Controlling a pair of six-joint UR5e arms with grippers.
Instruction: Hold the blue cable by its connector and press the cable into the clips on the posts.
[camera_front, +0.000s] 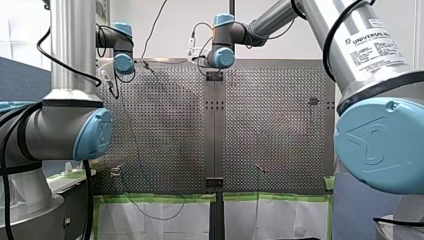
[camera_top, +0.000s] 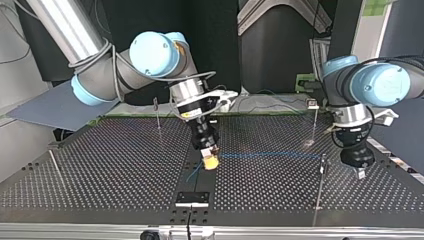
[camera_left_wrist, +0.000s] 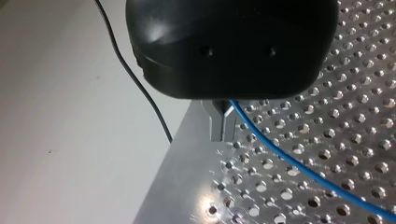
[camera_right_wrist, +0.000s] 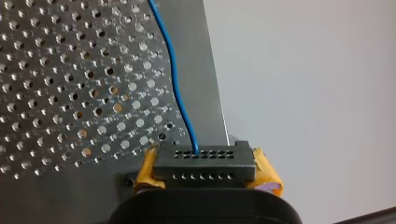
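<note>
Right gripper (camera_top: 210, 162) on connector (camera_right_wrist: 205, 164); cable (camera_top: 270, 156) seemingly crosswise.

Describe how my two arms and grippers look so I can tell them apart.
Both my left arm and my right arm are silver tubes with light-blue joint caps and black cables looped along them; the right one carries a Universal Robots label. By contrast, my right gripper is black with yellow pads, while my left gripper is black with short metal fingers.
</note>
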